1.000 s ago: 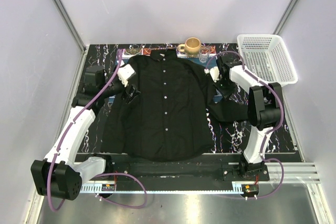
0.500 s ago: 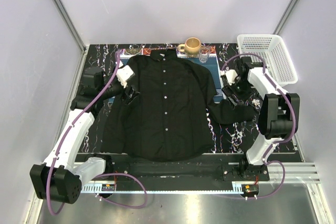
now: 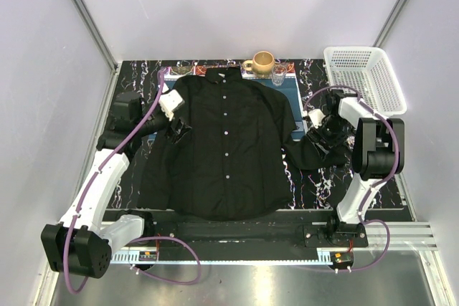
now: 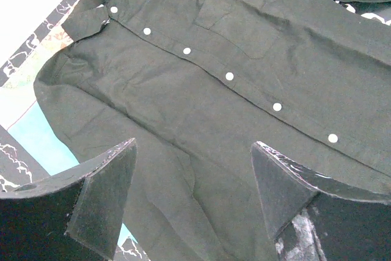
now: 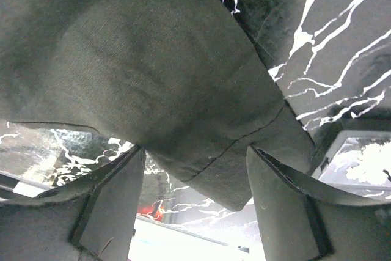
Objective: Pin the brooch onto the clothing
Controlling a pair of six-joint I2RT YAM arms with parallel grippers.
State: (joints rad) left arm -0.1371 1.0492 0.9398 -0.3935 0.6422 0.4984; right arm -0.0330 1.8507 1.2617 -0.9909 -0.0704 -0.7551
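Black shirt (image 3: 226, 148), flat mid-table: right gripper (image 5: 194, 151), shifted from shoulder to right sleeve (image 5: 153, 77), jaws now wide, empty; left gripper (image 4: 194, 143) wide above left side; brooch unseen, pinning unstarted.

A black tabletop (image 3: 315, 184) veined with white was seen. The clothing (image 3: 229, 148) was spread flat across its middle, buttoned front up and collar toward the far edge. The sleeve on the right arm's side was bent out over the bare marble. A light blue mat (image 4: 38, 142) was partly covered by the clothing near the collar. At the far edge a tan mug (image 3: 262, 62) and a small clear glass (image 3: 279, 73) were set just beside each other. A white mesh basket (image 3: 351, 49) was placed at the far right corner.
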